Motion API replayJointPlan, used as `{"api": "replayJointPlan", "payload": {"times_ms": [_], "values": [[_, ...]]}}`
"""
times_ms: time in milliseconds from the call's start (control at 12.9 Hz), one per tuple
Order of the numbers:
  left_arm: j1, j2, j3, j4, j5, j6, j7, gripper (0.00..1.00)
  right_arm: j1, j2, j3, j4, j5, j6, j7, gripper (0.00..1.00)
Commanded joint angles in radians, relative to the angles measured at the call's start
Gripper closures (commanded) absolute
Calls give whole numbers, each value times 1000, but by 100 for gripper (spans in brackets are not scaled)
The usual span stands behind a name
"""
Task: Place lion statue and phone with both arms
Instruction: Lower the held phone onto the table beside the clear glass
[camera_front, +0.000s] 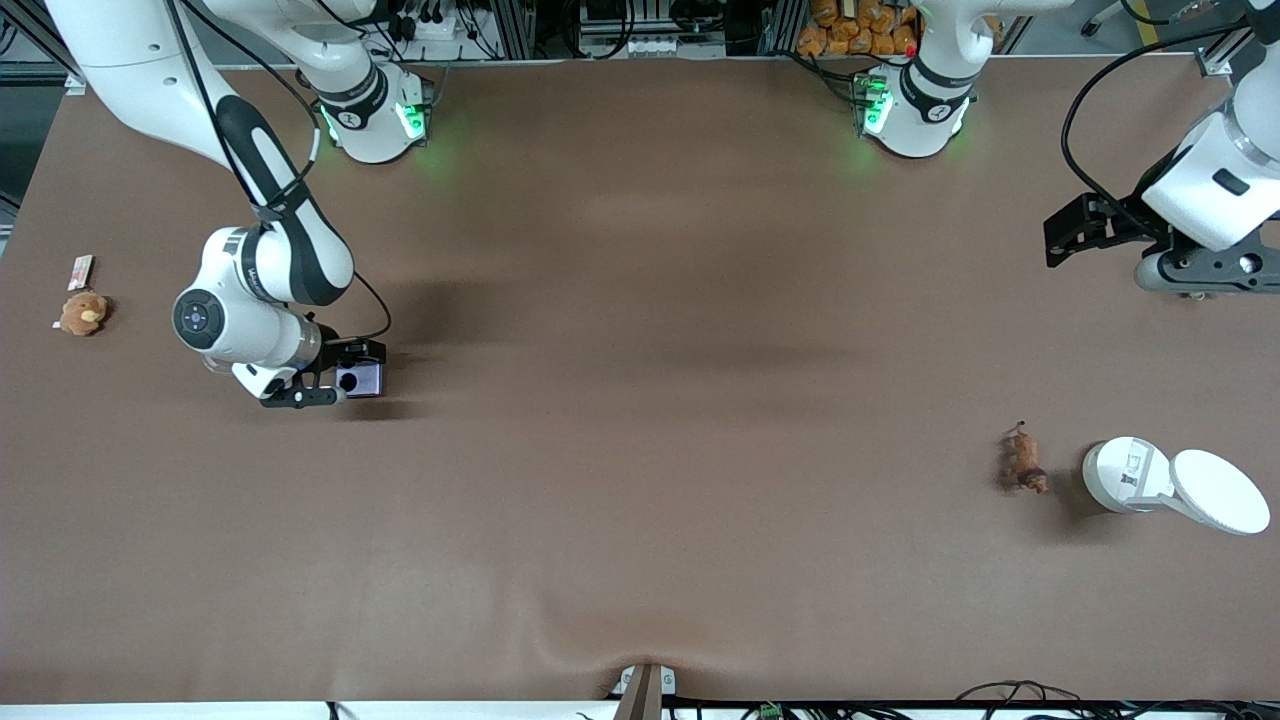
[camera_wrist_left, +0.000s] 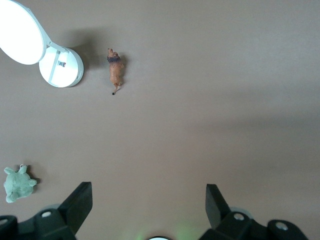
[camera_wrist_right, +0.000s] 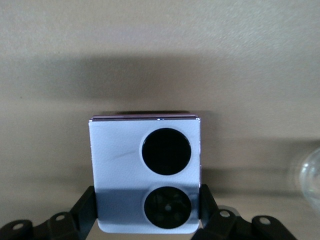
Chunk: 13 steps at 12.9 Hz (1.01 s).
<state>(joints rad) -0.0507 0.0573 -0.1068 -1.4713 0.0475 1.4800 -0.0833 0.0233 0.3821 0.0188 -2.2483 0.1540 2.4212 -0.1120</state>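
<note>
A wide brown bench (camera_front: 640, 560) stretches between two white robot arms. The right gripper (camera_front: 340, 385) sits low toward the right arm's end of the bench, its fingers (camera_wrist_right: 85, 207) clamped on the two side edges of the phone (camera_front: 360, 379). The phone is a small square of pale lavender with two round black camera circles, held flat with its face up, which suggests it is being carried for placing. Whether it rests on the surface or hangs just above cannot be told.

The left gripper (camera_front: 1075, 235) hangs high over the left arm's end of the bench, its fingers (camera_wrist_left: 77, 202) spread wide apart and holding nothing. It appears to be waiting or lining up. The lion statue (camera_front: 1024, 460), a tiny brown figurine, lies on the bench well apart from that gripper, just beside a white stand with a round base and a round head. A small tan plush toy (camera_front: 84, 313) sits near the right arm's end, and a green plush turtle (camera_wrist_left: 17, 183) shows in the left wrist view.
</note>
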Motion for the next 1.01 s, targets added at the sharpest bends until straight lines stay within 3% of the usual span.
{"api": "replayJointPlan", "payload": {"times_ms": [0, 233, 466, 931], "values": [[14, 7, -1, 11, 2, -18, 7, 0, 6, -2, 3, -16, 26, 4, -23, 0], [14, 7, -1, 11, -5, -18, 5, 0, -2, -3, 3, 39, 26, -67, -20, 0], [14, 9, -1, 11, -5, -18, 4, 0, -9, -2, -2, 223, 22, -324, -23, 0], [14, 7, -1, 14, -5, -18, 5, 0, 46, 12, 0, 504, 18, -513, -23, 0]]}}
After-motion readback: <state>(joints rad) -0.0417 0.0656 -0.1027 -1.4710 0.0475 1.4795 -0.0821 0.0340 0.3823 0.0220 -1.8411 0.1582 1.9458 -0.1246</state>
